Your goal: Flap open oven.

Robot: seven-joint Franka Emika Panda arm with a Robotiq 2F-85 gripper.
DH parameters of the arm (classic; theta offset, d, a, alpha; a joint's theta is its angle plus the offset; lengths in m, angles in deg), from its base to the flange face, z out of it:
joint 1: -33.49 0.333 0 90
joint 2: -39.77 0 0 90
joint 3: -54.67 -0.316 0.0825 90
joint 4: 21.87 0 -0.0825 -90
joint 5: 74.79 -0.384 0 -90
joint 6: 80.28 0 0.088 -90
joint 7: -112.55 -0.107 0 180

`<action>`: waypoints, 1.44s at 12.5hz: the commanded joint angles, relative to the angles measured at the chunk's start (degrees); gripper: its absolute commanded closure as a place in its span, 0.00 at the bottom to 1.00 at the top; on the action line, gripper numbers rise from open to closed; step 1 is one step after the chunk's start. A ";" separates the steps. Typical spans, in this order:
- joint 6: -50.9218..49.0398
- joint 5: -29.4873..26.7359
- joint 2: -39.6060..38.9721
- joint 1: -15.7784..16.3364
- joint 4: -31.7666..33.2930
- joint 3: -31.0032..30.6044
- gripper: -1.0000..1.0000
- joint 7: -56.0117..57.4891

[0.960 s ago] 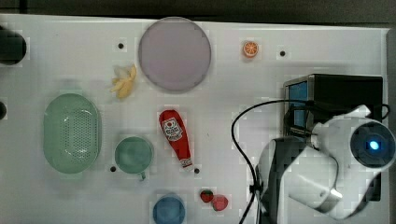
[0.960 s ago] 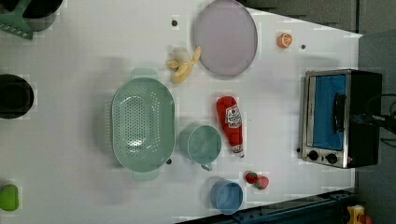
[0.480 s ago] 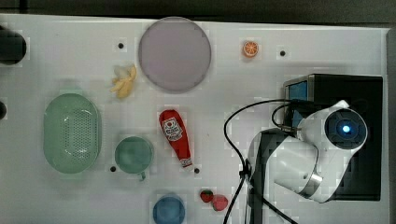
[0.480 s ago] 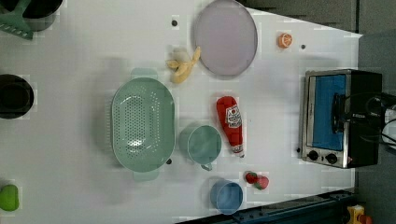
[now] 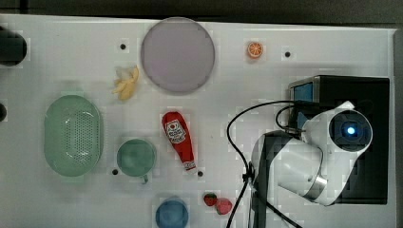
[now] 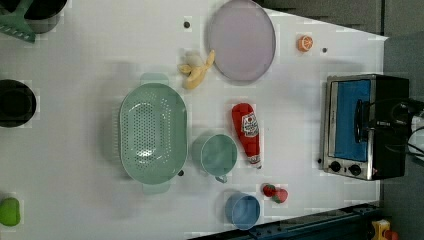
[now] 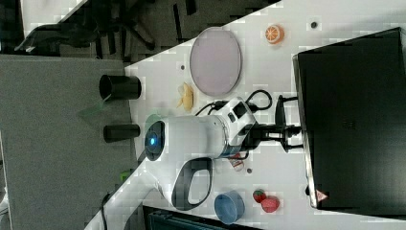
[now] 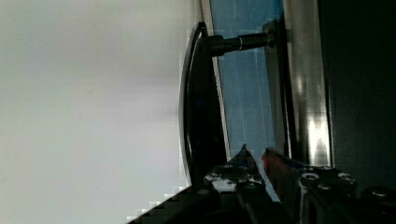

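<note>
The oven (image 5: 363, 90) stands at the top view's right, with a black top, and its blue glass door (image 6: 352, 120) is shut. Its dark bar handle (image 6: 359, 122) runs across the door front. My white arm (image 5: 309, 161) reaches over the oven's front edge. In the right view my gripper (image 7: 289, 131) sits right at the handle (image 7: 280, 115). The wrist view has the handle (image 8: 201, 107) just beside my gripper (image 8: 256, 156). Both fingertips are over the glass (image 8: 243, 84), a narrow gap apart, with nothing between them.
On the white table lie a ketchup bottle (image 5: 178, 138), a teal cup (image 5: 136, 157), a green colander (image 5: 73, 135), a blue bowl (image 5: 171, 213), strawberries (image 5: 217, 203), a purple plate (image 5: 177, 54), a banana (image 5: 125, 83) and an orange slice (image 5: 255, 49). A black cable (image 5: 237, 118) loops beside the arm.
The arm slid toward the top view's left and down over the oven front, bringing the gripper to the handle. It is still moving slowly.
</note>
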 commanded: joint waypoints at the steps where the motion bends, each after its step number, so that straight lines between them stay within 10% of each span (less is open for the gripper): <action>1: 0.23 4.68 0.14 2.18 1.05 -3.85 0.83 -3.98; 18: -1.82 40.46 -17.74 14.84 0.04 -11.78 0.83 -56.15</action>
